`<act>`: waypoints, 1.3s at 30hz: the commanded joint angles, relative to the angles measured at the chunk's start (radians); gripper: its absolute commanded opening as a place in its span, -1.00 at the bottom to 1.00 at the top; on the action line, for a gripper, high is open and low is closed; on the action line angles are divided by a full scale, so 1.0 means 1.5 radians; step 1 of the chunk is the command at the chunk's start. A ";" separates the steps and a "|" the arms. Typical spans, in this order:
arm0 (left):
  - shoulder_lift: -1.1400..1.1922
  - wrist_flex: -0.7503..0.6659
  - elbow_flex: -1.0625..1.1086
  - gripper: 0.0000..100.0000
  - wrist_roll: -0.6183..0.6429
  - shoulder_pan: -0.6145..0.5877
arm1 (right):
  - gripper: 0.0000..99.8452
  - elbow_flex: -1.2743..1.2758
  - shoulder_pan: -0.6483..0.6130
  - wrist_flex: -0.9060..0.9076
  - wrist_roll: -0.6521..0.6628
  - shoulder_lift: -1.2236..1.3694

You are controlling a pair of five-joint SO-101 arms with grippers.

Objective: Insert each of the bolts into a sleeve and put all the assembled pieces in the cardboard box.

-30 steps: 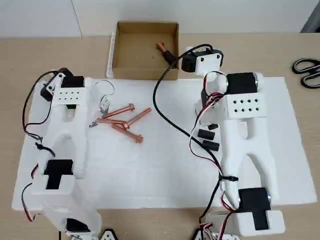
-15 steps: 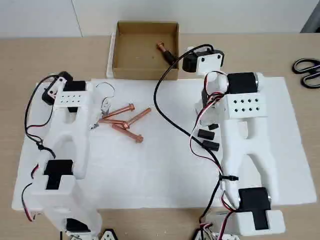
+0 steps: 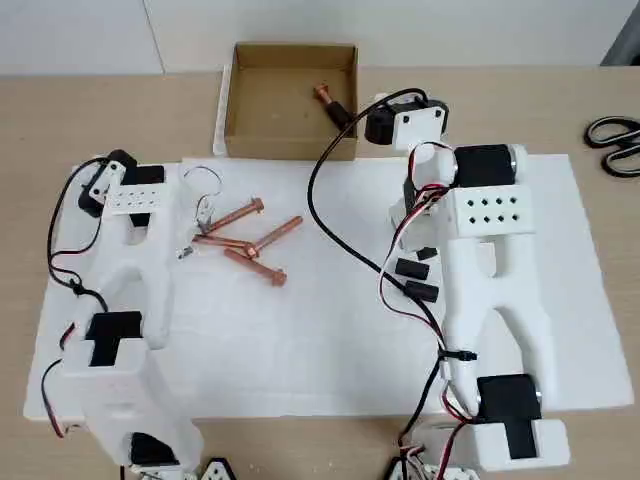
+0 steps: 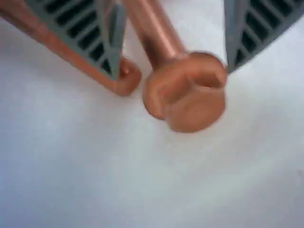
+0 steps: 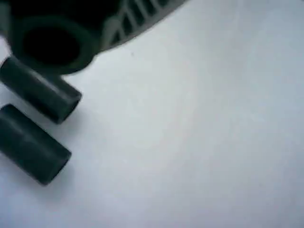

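Item 1: two loose black tubular plastic sleeves, one [image 3: 420,291] nearer the near edge of the white foam mat [image 3: 330,360] and one [image 3: 412,268] just beyond it. They lie side by side under the right arm, right of the mat's middle.

Item 2: right gripper [image 5: 59,33], which appears clamped on a third black sleeve [image 5: 50,67] held just above the loose pair, its bore showing open.

Item 3: left gripper [image 4: 171,66], low over the mat toward its left edge. The jaws are parted astride a copper-coloured flanged bolt [image 4: 187,95] and not closed on it. One grey ribbed finger [image 4: 90,33] overlies a second bolt [image 4: 124,80], whose head sits just beside the first.

Item 4: cluster of four copper bolts [image 3: 277,233], crossing and touching, left of the mat's middle.

Item 5: brown cardboard box [image 3: 290,148] on the wooden bench [image 3: 100,110] at the mat's far edge. One assembled piece [image 3: 332,104] lies inside near its right wall.

Hazard note (a judgement):
- Closing now may pinch or drag the neighbouring bolt, because the two heads lie so close.
- A round shaft may roll or tilt in the grip, which would spoil its alignment with the sleeve's bore.
- The black cable [image 3: 318,195] draped between the arms could snag during mating.
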 commanded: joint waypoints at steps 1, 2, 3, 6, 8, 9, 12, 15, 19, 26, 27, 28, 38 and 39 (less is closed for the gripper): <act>0.032 0.002 0.002 -0.77 0.004 -0.011 | -0.99 0.000 0.005 0.002 0.006 -0.029; 0.032 0.002 0.001 -0.82 0.004 -0.010 | -0.99 0.000 0.005 0.002 0.006 -0.029; 0.033 0.002 0.001 -0.88 0.004 -0.010 | -0.99 0.000 0.005 0.002 0.006 -0.029; 0.034 0.002 -0.001 -0.98 0.003 -0.009 | -0.99 0.000 0.005 0.002 0.006 -0.029; 0.034 0.002 -0.001 -0.99 0.003 -0.003 | -0.99 0.000 0.005 0.002 0.006 -0.029; 0.034 0.002 -0.001 -0.99 0.003 0.000 | -0.99 0.000 0.005 0.002 0.006 -0.029; 0.032 0.002 -0.002 -0.99 0.002 0.014 | -0.99 0.000 0.005 0.002 0.006 -0.029; 0.032 0.003 -0.016 -0.99 -0.001 0.026 | -0.99 0.000 0.005 0.002 0.006 -0.029; 0.032 0.027 -0.073 -0.99 -0.040 0.027 | -0.99 0.000 0.005 0.002 0.006 -0.032; 0.032 0.199 -0.267 -0.99 -0.150 0.027 | -0.99 0.000 0.005 0.002 0.006 -0.032; 0.032 0.233 -0.300 -0.99 -0.173 0.028 | -0.99 0.000 0.005 0.002 0.006 -0.032; 0.032 0.262 -0.330 -0.99 -0.197 0.028 | -0.99 0.000 0.005 0.001 0.006 -0.032; -0.025 0.339 -0.468 -0.99 -0.443 0.045 | -0.99 -0.004 0.003 0.001 0.006 -0.033; -0.049 0.339 -0.468 -0.99 -0.443 0.054 | -0.99 -0.004 0.003 0.001 0.006 -0.034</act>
